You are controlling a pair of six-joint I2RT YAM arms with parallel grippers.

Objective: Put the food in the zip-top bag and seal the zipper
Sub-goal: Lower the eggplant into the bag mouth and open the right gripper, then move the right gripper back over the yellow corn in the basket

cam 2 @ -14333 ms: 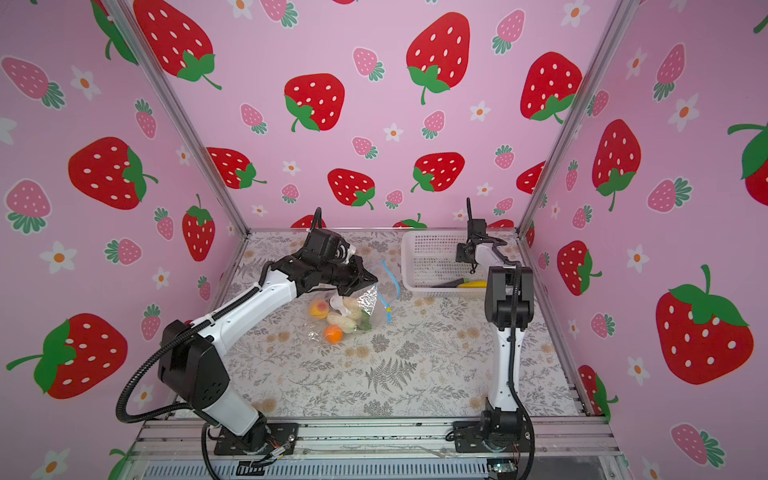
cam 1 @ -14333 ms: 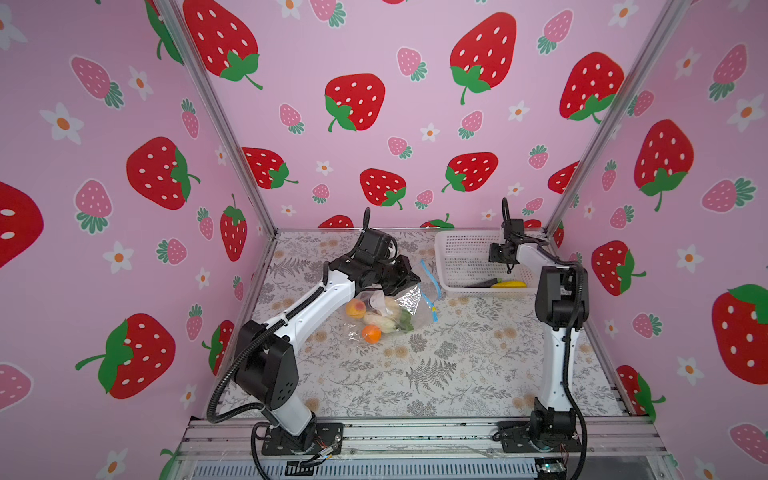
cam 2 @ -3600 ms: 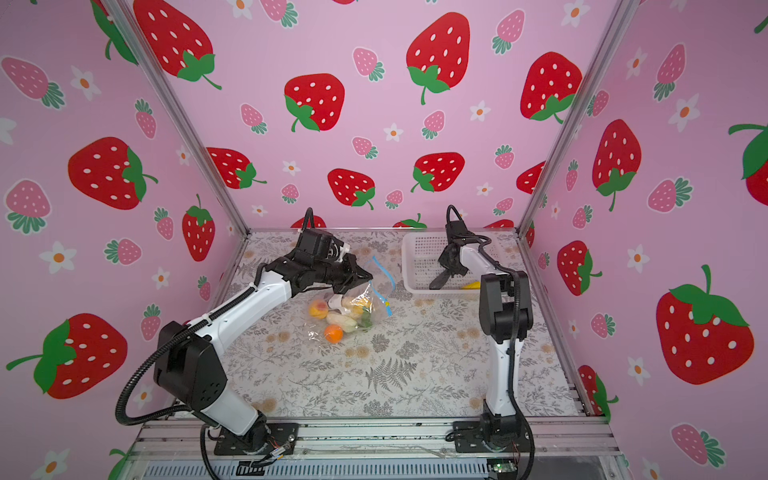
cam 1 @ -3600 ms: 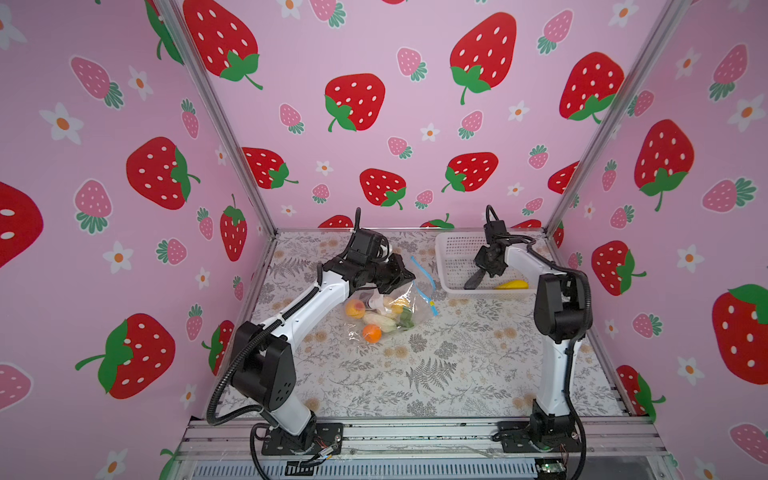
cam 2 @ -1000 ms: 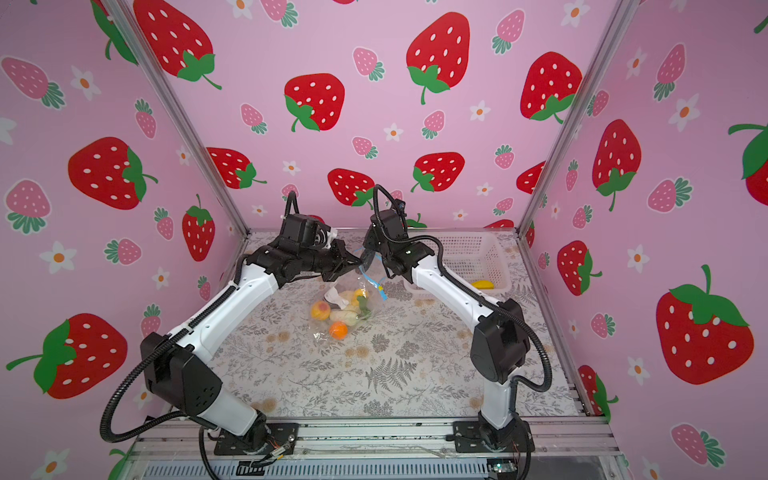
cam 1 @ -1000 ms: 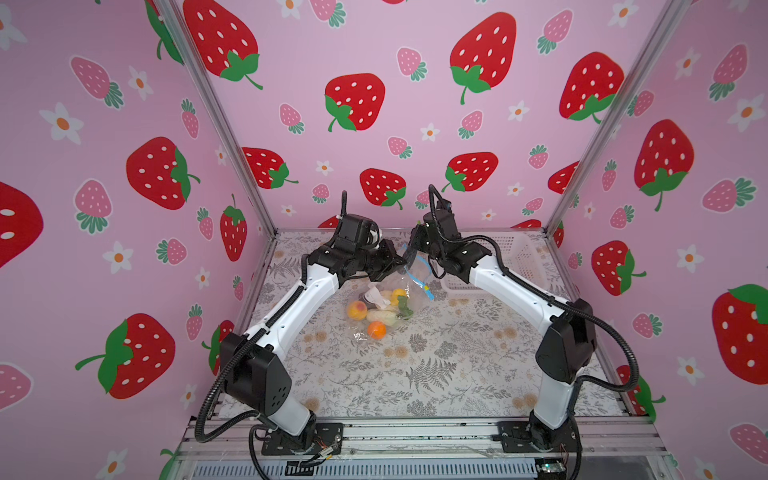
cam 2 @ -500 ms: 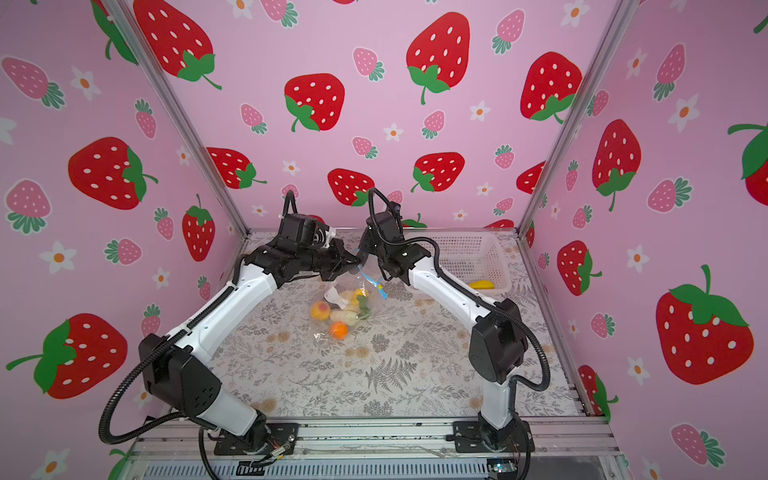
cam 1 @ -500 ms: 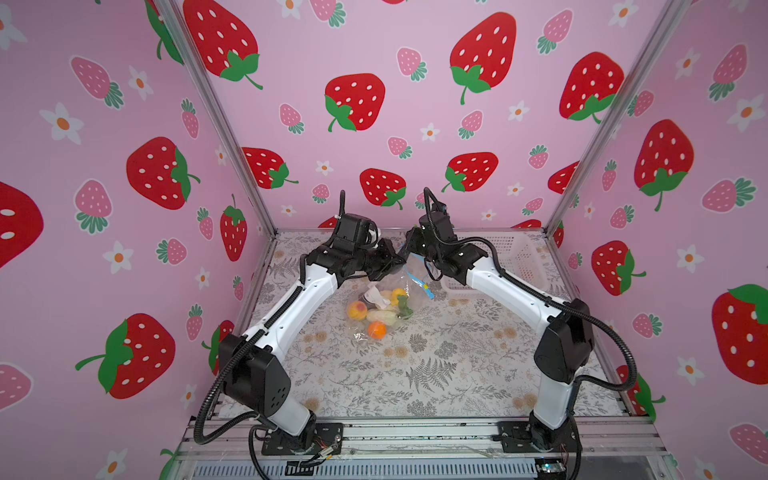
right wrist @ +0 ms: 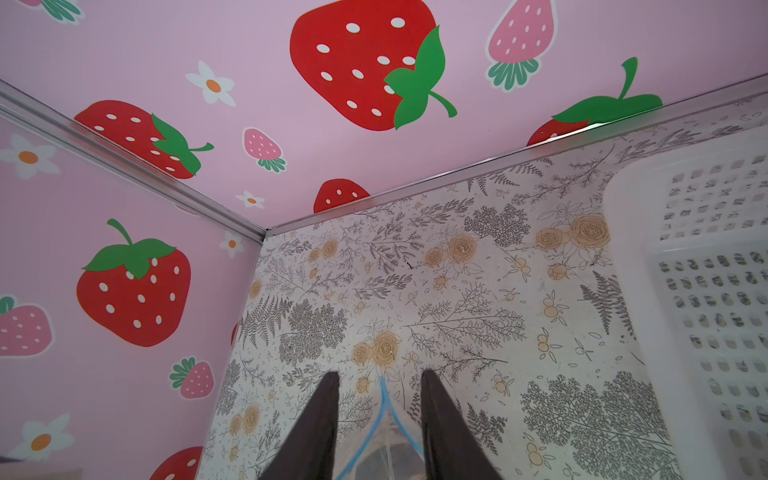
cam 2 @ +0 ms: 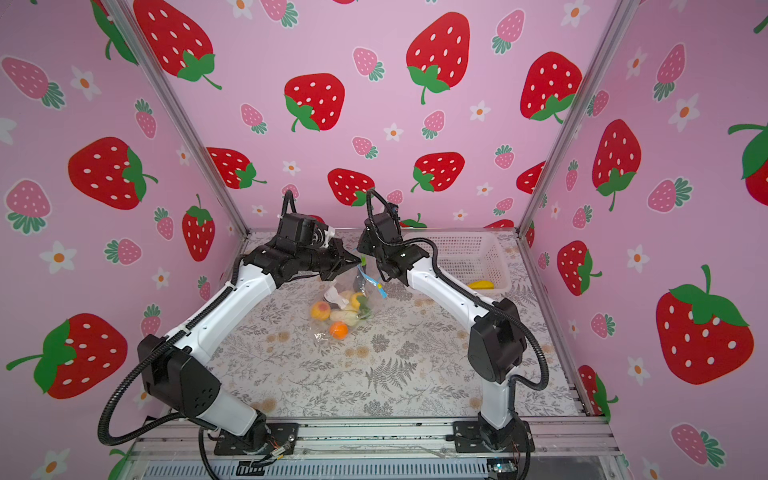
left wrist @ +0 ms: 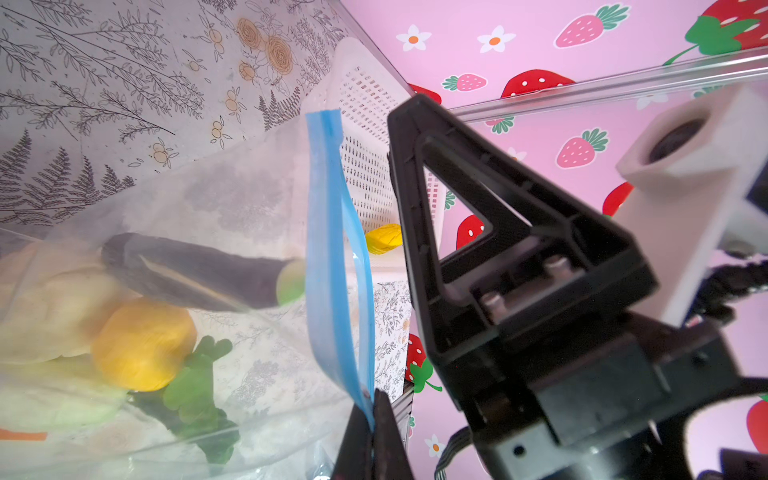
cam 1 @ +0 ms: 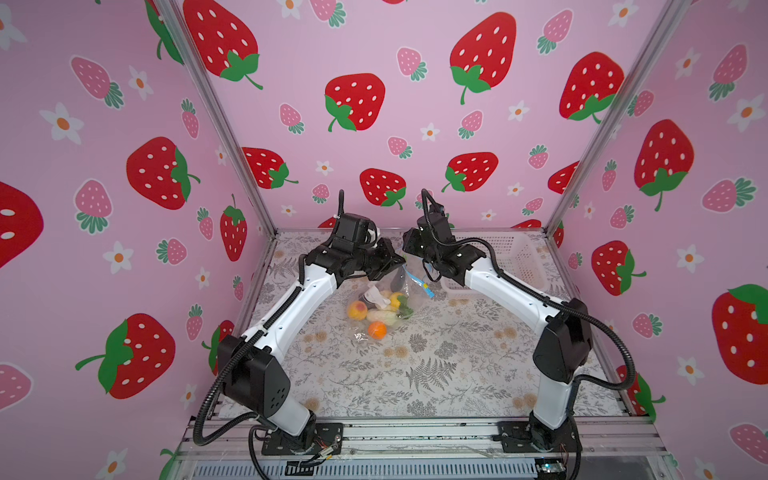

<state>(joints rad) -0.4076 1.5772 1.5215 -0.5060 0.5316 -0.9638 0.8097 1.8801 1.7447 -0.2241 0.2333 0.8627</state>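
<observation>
Clear zip-top bag (left wrist: 241, 195) is reading as crinkly, glossy plastic film; its zipper (left wrist: 328, 232) is looking like smooth blue plastic. White basket (left wrist: 365, 95) is showing matt perforated plastic. Printed bench (right wrist: 457, 299) cover is appearing smooth. Black right gripper (right wrist: 379, 376) is looking like matt plastic. Silvery frame post (cam 1: 217, 112) is gleaming as bare metal.

Food (cam 1: 377, 330) in bag (cam 1: 411, 286); basket (cam 2: 496, 255) behind-R of it (w/ 1 banana (cam 2: 480, 285)).
</observation>
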